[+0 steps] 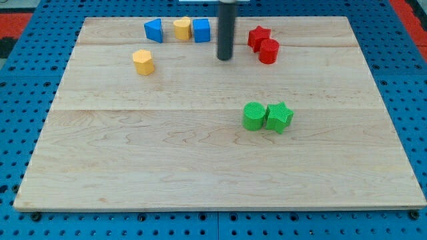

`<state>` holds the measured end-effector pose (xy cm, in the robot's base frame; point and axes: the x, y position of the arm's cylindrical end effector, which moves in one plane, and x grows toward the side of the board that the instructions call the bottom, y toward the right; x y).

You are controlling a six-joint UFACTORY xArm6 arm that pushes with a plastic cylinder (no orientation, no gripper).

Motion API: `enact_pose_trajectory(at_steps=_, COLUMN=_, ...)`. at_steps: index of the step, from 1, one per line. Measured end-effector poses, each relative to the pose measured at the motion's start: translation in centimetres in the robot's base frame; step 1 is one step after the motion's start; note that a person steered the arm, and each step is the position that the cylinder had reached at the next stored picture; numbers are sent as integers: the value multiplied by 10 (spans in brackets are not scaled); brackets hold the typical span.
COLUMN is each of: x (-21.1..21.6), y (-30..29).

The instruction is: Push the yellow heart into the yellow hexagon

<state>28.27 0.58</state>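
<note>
— Yellow heart-shaped block (182,29): where is it found?
— It is seen near the far edge of the light wooden worktop (200,167), left of centre, between a blue triangular block (154,30) on its left and a blue square block (201,30) on its right, only the square one nearly touching it.
— And the yellow hexagonal block (143,61)?
— It is placed nearer the worktop's left edge, a little toward the near edge from the blue triangular block, apart from the heart.
— Where is my tip (225,58)?
— It is set down just right of the blue square block, between it and two red blocks (263,44) toward the far right corner; no block is touched. No jaws are carried by the rod, so nothing is held.
— Anything else?
— A green round block (253,115) and a green star block (279,117) are seen touching, right of the worktop's centre.
</note>
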Motion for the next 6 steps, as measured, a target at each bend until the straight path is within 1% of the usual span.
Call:
enact_pose_trajectory(at_steps=1, x=-65, y=57)
enact_pose_trajectory(at_steps=2, x=-89, y=33)
enact_pose_trajectory(at_steps=3, x=-77, y=-43)
enact_pose_trajectory(at_steps=4, x=-81, y=-60)
enact_pose_trajectory(at_steps=5, x=-53, y=-101)
enact_pose_trajectory(at_steps=6, x=15, y=-132)
